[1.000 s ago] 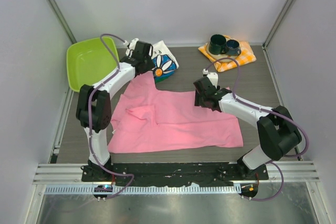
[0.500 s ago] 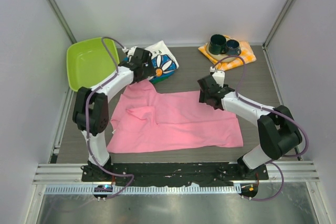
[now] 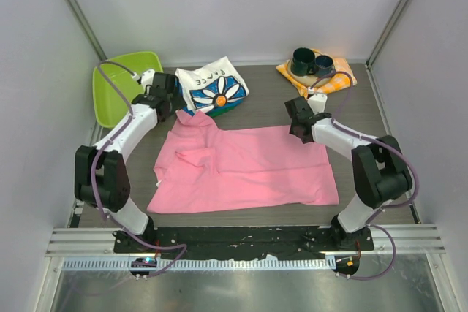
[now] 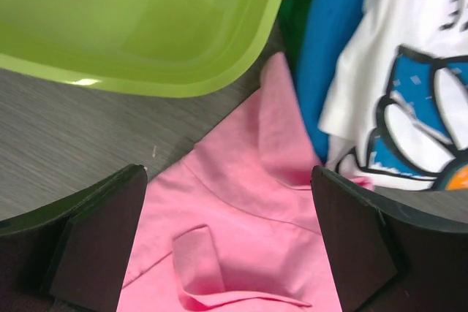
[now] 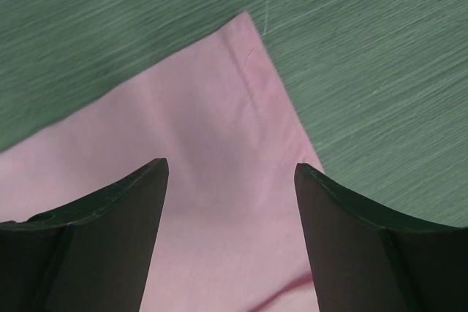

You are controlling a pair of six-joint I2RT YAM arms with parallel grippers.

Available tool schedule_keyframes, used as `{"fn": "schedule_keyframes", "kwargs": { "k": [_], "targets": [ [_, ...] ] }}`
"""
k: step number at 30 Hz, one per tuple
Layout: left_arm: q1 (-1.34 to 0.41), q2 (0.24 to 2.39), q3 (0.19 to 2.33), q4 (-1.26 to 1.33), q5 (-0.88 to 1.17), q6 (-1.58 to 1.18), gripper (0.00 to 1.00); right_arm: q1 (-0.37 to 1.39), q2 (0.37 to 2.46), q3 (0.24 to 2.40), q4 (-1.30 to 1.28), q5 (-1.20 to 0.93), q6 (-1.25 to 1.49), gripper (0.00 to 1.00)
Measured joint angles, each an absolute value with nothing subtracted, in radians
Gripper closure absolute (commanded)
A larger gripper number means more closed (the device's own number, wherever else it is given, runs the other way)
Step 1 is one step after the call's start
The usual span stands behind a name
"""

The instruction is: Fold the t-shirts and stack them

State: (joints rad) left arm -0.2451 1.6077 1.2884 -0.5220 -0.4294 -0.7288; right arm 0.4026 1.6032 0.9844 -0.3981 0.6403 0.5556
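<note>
- Your left hand [image 4: 228, 173] hovers with its fingers spread wide and nothing between them, over the neck end of the pink t-shirt [image 3: 248, 169].
- Your right hand [image 5: 231, 166] is parted too and empty, above that shirt's far right corner.
- The pink t-shirt lies spread out on the surface [image 3: 270, 104].
- The white daisy t-shirt [image 3: 214, 89] sits folded on a blue t-shirt [image 4: 333, 49] at the far side, touching the pink one, beside the green tub [image 4: 146, 20].

Pink t-shirt [image 3: 248, 169] is plain, white t-shirt [image 3: 208, 81] bears a white daisy on blue, bin [image 3: 110, 98] is lime-green, mugs [image 3: 303, 62] seemingly dark-green.
</note>
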Motion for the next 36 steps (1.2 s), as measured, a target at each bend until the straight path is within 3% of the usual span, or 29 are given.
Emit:
{"fn": "schedule_keyframes", "kwargs": {
  "k": [12,25,34,36],
  "targets": [
    [-0.163,1.716,1.18,-0.444,-0.369,-0.838,0.0,0.121,1.81,1.09,-0.364,0.58,0.586,0.28],
    [-0.147,1.716,1.121,-0.329,-0.335,-0.883,0.0,0.123,1.864,1.172,-0.333,0.486,0.599,0.33],
    [-0.141,1.717,1.121,-0.302,-0.321,-0.89,0.0,0.123,1.892,1.176,-0.31,0.463,0.609,0.53],
    [-0.141,1.718,1.121,-0.296,-0.317,-0.893,0.0,0.123,1.893,1.176,-0.305,0.455,0.611,0.67]
  ]
}}
